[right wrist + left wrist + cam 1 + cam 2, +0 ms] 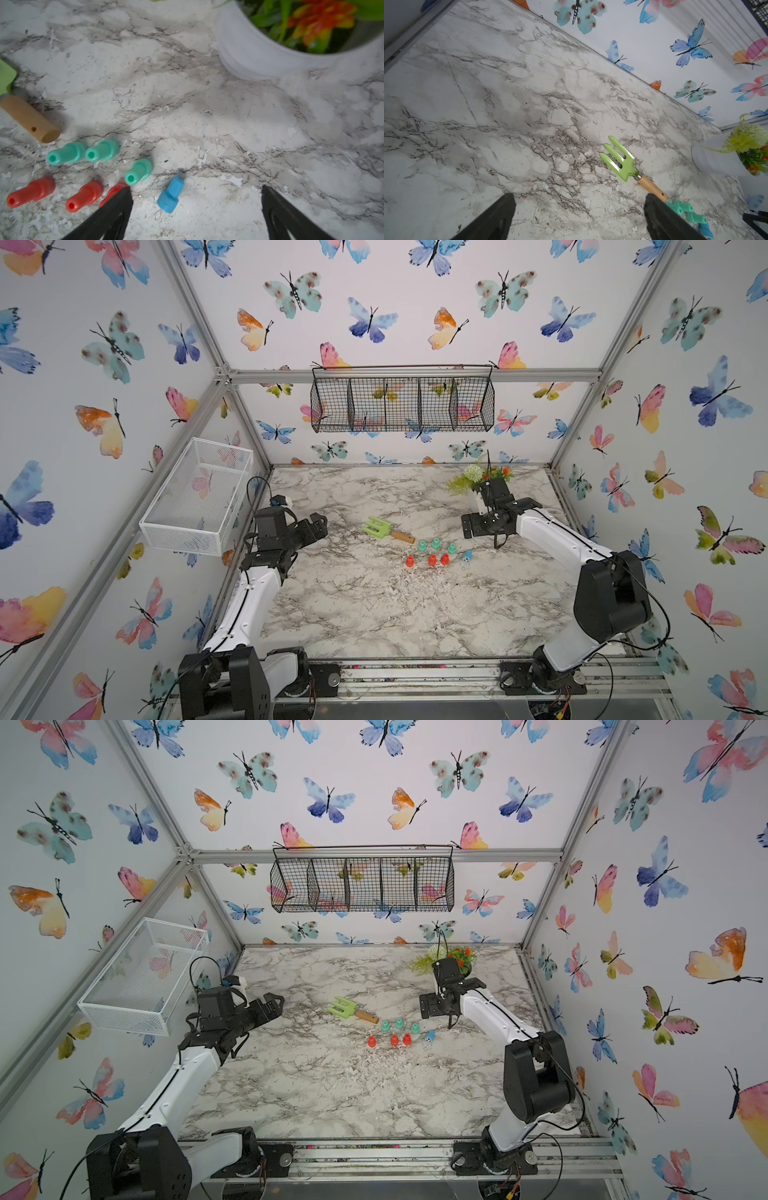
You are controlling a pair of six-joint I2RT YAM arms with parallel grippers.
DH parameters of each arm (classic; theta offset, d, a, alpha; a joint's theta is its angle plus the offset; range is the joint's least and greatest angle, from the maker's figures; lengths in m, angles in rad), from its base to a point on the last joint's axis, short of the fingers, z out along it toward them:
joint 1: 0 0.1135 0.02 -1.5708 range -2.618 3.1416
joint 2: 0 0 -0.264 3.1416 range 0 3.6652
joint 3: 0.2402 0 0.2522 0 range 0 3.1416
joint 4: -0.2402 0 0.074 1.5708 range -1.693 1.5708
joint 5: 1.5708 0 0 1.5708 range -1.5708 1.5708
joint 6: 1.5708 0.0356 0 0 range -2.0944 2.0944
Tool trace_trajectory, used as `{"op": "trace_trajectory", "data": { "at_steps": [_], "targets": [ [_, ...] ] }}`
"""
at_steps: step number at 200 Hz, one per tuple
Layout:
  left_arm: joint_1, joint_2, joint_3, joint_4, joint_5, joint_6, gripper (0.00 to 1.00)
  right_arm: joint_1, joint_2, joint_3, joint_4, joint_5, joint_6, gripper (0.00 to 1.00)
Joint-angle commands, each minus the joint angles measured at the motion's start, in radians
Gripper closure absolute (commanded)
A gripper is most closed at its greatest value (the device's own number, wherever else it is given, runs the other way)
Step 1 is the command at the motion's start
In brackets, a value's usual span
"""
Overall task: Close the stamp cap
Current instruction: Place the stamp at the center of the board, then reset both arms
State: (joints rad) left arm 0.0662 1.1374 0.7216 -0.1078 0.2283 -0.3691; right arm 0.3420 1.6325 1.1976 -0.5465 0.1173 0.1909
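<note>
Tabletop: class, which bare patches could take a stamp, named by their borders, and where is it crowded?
Free: the near half of the table, in front of the red stamps; also the far-left stretch behind the fork. Crowded: centre-right, where fork, green stamps, red stamps and blue stamp cluster, plant beyond.

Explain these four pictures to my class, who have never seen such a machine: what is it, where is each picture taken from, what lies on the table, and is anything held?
It is a robot with two arms, a left arm and a right arm, each ending in a two-fingered gripper. Two pictures look down on the whole scene from above. The other two come from wrist cameras, looking past the left gripper and the right gripper. On the marble table are a green garden fork, three teal stamps, three red stamps, one blue stamp on its side and a white flower pot. Both grippers are open and hold nothing.
</note>
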Motion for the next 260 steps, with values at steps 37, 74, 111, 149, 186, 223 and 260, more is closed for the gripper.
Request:
{"op": "trace_trajectory", "data": {
  "at_steps": [37,74,111,149,186,223,260],
  "targets": [
    [-0.005,-0.120,-0.310,0.444,-0.322,0.059,0.02,-0.151,-0.122,-0.320,0.522,0.110,-0.054,0.00],
    [-0.004,-0.062,-0.394,0.610,-0.453,0.111,0.01,-0.162,-0.191,-0.645,1.078,0.120,-0.185,0.01],
    [-0.026,0.011,-0.513,0.930,-0.466,0.183,0.01,-0.174,-0.111,-0.798,1.440,0.165,-0.172,0.01],
    [-0.035,0.068,-0.587,1.125,-0.448,0.228,0.02,-0.194,-0.068,-0.870,1.636,0.109,-0.203,0.01],
    [-0.041,0.166,-0.652,1.326,-0.363,0.270,0.02,-0.227,-0.085,-0.883,1.614,-0.024,-0.211,0.01],
    [-0.092,0.249,-0.567,1.257,-0.313,0.354,0.02,-0.262,-0.048,-0.929,1.725,-0.102,-0.207,0.01],
    [-0.120,0.267,-0.518,1.185,-0.359,0.370,0.02,-0.262,-0.044,-0.935,1.746,-0.072,-0.201,0.01]
  ]
}}
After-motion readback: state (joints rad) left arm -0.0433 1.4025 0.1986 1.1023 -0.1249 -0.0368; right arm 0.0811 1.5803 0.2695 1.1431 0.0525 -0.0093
